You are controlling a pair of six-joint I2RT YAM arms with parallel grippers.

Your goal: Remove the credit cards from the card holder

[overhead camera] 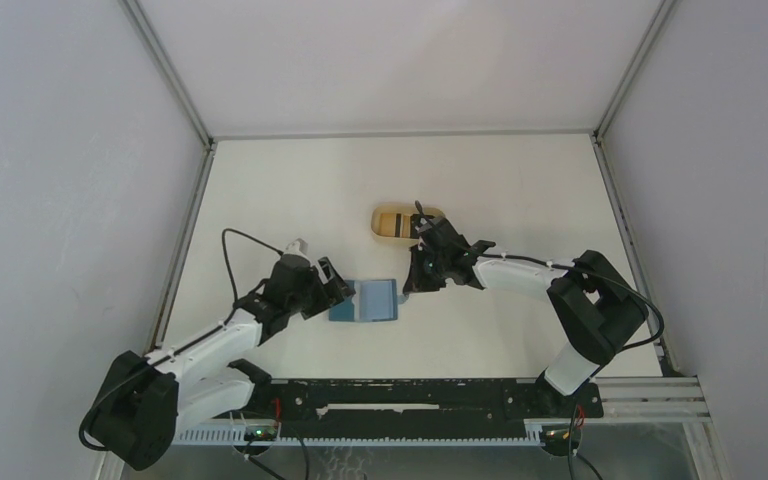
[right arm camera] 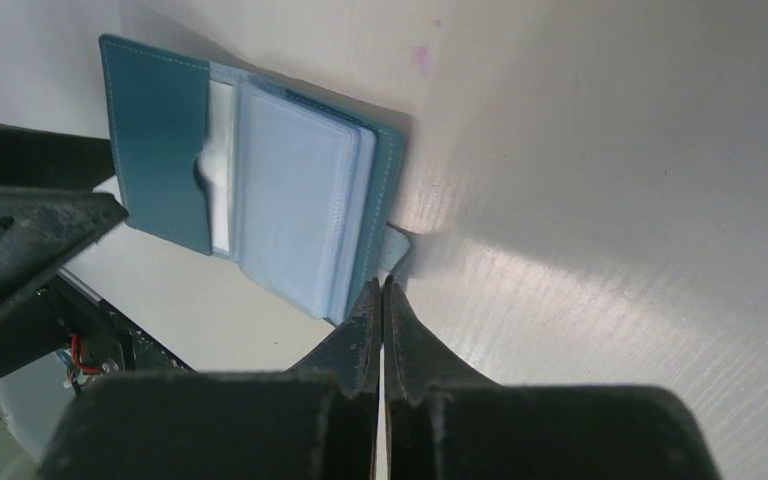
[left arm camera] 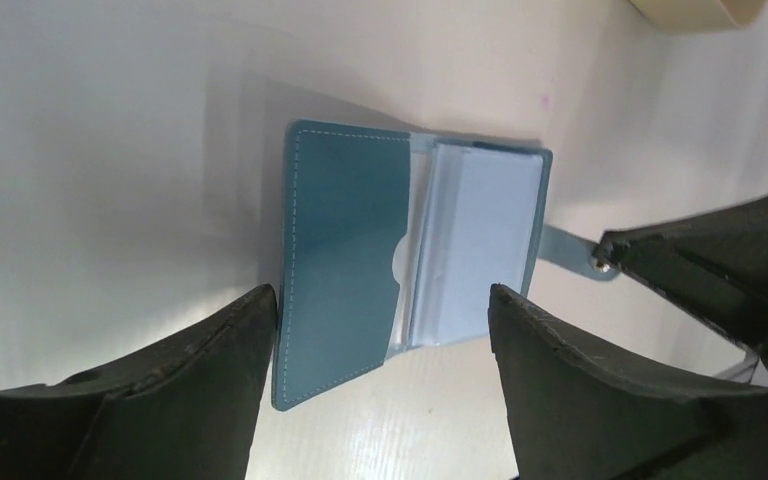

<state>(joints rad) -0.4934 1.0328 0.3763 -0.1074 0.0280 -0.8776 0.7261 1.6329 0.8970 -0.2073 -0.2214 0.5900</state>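
Teal-blue folding card holder (overhead camera: 365, 301) lies opened on the tabletop, toward its near edge. Left gripper (left arm camera: 380, 300) jaws stand released around it. Right gripper (right arm camera: 381, 285) jaws are clenched at its snap tab (right arm camera: 397, 245). The credit cards are out already, I judge; closing the holder remains.

On table (overhead camera: 520, 180), card holder (overhead camera: 365, 301) toward the front; tray (overhead camera: 380, 215) behind it, slightly to the right
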